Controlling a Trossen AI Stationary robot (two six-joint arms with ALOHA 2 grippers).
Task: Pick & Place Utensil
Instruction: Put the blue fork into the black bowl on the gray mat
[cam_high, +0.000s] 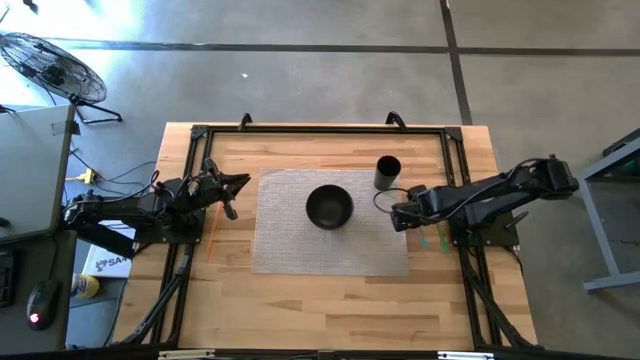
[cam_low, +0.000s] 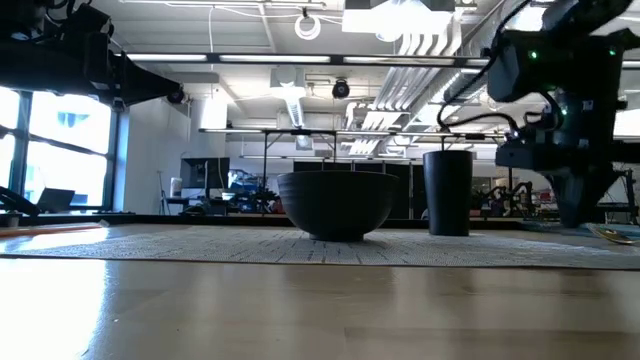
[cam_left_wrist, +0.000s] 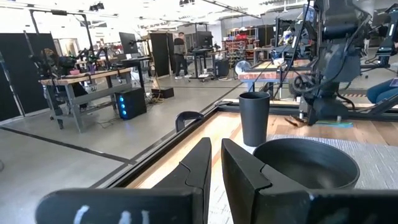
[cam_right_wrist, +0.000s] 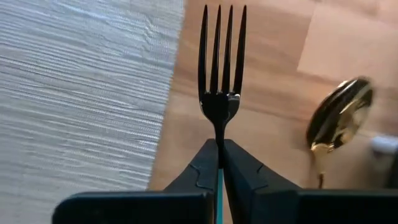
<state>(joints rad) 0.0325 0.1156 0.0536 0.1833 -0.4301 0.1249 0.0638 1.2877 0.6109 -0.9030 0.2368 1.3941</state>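
My right gripper (cam_high: 399, 214) is at the right edge of the grey placemat (cam_high: 290, 245), shut on a black fork (cam_right_wrist: 221, 68) with a teal handle. Its tines stick out past the fingers over bare wood. A gold spoon (cam_right_wrist: 339, 119) lies on the wood beside it. A black bowl (cam_high: 329, 207) sits on the middle of the mat, and a black cup (cam_high: 388, 172) stands at the mat's far right corner. My left gripper (cam_left_wrist: 214, 152) waits left of the mat, open by a narrow gap and holding nothing. My right gripper pinches the fork's neck (cam_right_wrist: 220, 138), just behind the tines, between its two fingertips (cam_right_wrist: 205, 163). The fork lies in line with the fingers, tines pointing ahead, and the teal handle (cam_right_wrist: 219, 190) runs back between the fingers. I cannot tell whether the tines touch the table.
A black frame (cam_high: 200, 135) runs around the wooden table top. Bare wood (cam_high: 320, 310) lies on the near side of the mat. A fan (cam_high: 55, 65) and a side table stand off the table's left edge.
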